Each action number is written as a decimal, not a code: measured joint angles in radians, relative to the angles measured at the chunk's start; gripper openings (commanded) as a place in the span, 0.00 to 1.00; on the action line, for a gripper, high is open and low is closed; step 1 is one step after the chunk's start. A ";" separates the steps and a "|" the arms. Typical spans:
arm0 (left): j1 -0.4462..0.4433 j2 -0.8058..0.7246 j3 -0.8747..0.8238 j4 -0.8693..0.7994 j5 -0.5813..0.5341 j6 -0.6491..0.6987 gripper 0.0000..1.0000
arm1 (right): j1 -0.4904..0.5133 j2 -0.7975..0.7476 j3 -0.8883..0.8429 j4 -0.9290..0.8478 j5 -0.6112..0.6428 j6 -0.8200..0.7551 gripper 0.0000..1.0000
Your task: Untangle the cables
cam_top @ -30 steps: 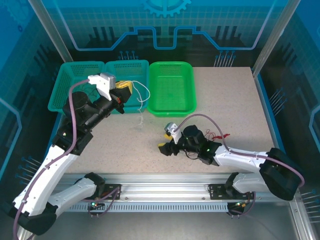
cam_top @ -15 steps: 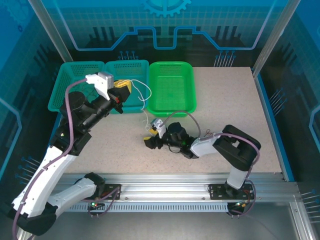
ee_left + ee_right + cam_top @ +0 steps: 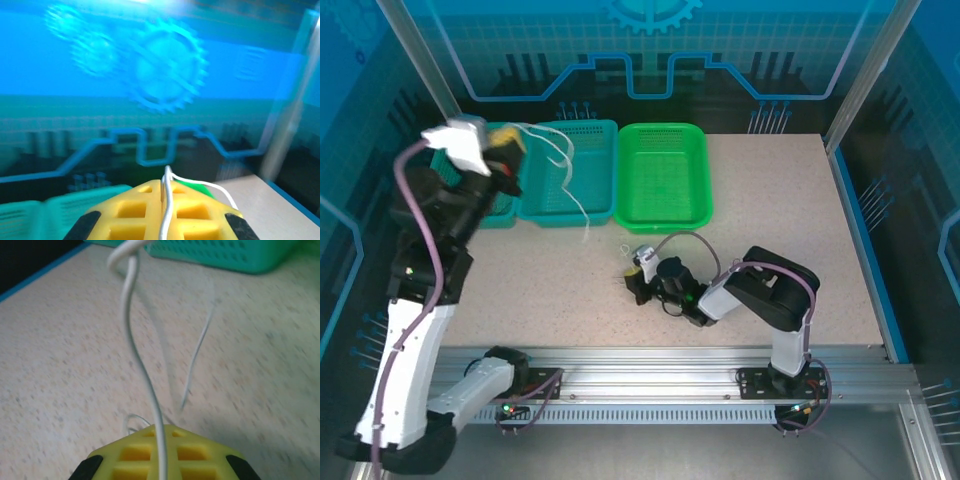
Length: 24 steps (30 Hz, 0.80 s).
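left gripper (image 3: 512, 143): raised at 10 o'clock of the table (image 3: 770, 200), over the teal basket (image 3: 590, 130). Fingers pinched shut on a white cable (image 3: 167, 210) that exits at the seam between the pads.
right gripper (image 3: 636, 278): low on the tabletop, just 7 o'clock of centre. Fingers clamped on a white strand (image 3: 129, 330) that rises from the pads toward 12 in its wrist view.
cables: white loops fan out from the left gripper toward 3 o'clock across the basket, and one strand drops toward 5 o'clock onto the table. Can't tell if both grippers hold the same wire.
step (my read): pulling the white wire apart from the bunch.
risk, over-tension: if both grips share one wire or a knot sits between them, more spread goes taut. The knot cinches or the wire pops out of a pinch.
risk, slip: wire is far thinner than the pads, and any jerk could lose it.
risk, snag: the hanging loops could catch on the basket rim or mesh and drag the basket.
risk, scrape: right fingers sit close to the tabletop, so any downward drift grinds them.
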 measured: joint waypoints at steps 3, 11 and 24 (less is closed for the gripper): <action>0.224 0.057 0.073 0.026 0.063 -0.081 0.00 | -0.006 -0.029 -0.034 -0.015 0.029 0.009 0.00; 0.323 0.240 0.106 0.151 0.255 -0.256 0.00 | -0.006 -0.198 -0.026 -0.109 0.040 -0.003 0.00; 0.324 0.548 0.091 0.354 0.350 -0.279 0.00 | -0.006 -0.643 0.019 -0.547 -0.009 -0.030 0.00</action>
